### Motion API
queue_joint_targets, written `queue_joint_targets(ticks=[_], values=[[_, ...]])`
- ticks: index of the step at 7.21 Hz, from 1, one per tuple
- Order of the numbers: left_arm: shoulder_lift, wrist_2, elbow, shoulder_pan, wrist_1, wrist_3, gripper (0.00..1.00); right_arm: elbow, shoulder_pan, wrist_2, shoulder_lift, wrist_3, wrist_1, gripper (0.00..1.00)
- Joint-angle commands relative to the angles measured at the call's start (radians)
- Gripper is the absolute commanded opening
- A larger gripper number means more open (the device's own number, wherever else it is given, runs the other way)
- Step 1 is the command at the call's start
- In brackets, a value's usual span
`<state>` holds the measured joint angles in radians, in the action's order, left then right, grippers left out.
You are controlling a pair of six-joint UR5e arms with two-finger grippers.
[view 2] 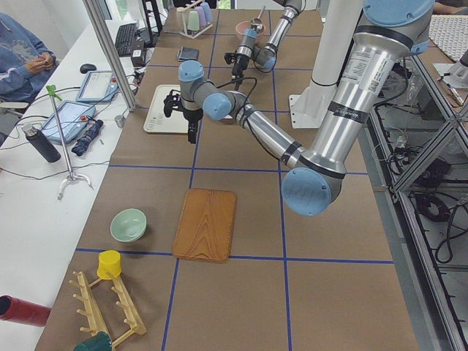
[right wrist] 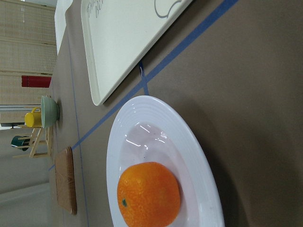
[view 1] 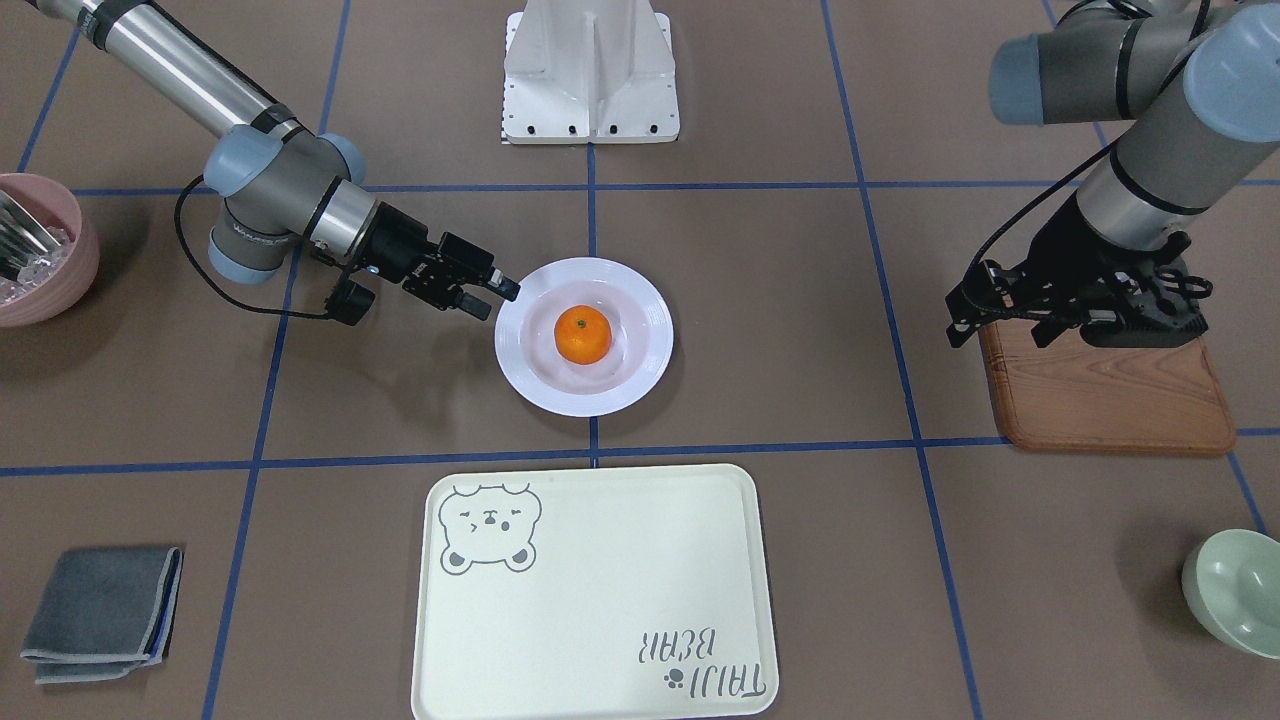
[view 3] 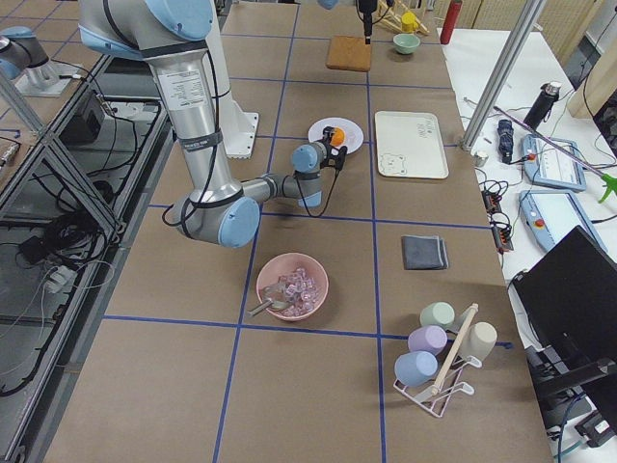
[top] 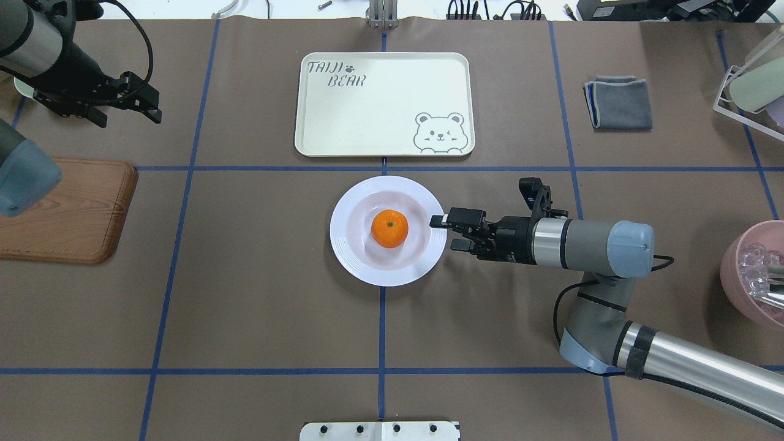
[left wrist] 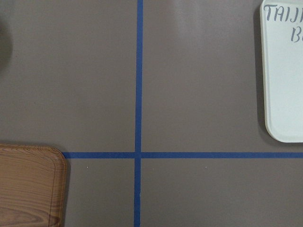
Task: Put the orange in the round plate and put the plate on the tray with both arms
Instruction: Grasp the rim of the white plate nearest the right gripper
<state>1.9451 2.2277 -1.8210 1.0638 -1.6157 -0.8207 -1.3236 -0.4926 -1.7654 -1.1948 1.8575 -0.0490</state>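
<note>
The orange (view 1: 583,334) (top: 389,228) (right wrist: 149,194) lies in the middle of the round white plate (view 1: 650,340) (top: 349,251) (right wrist: 199,161) at the table's centre. My right gripper (view 1: 492,297) (top: 447,233) slants down towards the table and is open beside the plate, with one fingertip over its rim. The cream tray (view 1: 600,600) (top: 380,110) (left wrist: 284,85) lies bare just beyond the plate. My left gripper (view 1: 975,305) (top: 149,98) hangs open above the table's left side, holding nothing, far from the plate.
A wooden board (view 1: 1110,395) (top: 67,208) lies under the left arm. A pink bowl (view 1: 40,260) (top: 747,269) stands at the right edge. There is a folded grey cloth (view 1: 105,610) (top: 618,101), a pale green bowl (view 1: 1235,590) and the white robot base (view 1: 590,75).
</note>
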Motion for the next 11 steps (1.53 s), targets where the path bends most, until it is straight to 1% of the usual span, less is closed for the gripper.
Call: queue_joint_targets(ticks=[1, 3, 7, 8, 10, 11], values=[[0.0, 0.001, 0.0, 0.005, 0.0, 0.0, 0.98, 0.013, 0.009, 0.012, 0.009, 0.002, 0.001, 0.97], [0.0, 0.001, 0.0, 0.007, 0.0, 0.0, 0.98, 0.026, 0.022, 0.032, 0.024, 0.003, 0.003, 0.97], [0.003, 0.001, -0.004, 0.01, 0.002, 0.0, 0.98, 0.038, 0.034, 0.05, 0.044, 0.017, 0.005, 0.92], [0.003, 0.001, -0.004, 0.015, 0.002, 0.0, 0.98, 0.038, 0.037, 0.052, 0.044, 0.02, 0.005, 0.89], [0.003, 0.001, -0.006, 0.015, 0.002, 0.0, 0.98, 0.04, 0.037, 0.053, 0.044, 0.023, 0.005, 0.7], [0.003, 0.001, -0.007, 0.018, 0.002, 0.0, 0.98, 0.04, 0.037, 0.053, 0.044, 0.041, 0.005, 0.66]])
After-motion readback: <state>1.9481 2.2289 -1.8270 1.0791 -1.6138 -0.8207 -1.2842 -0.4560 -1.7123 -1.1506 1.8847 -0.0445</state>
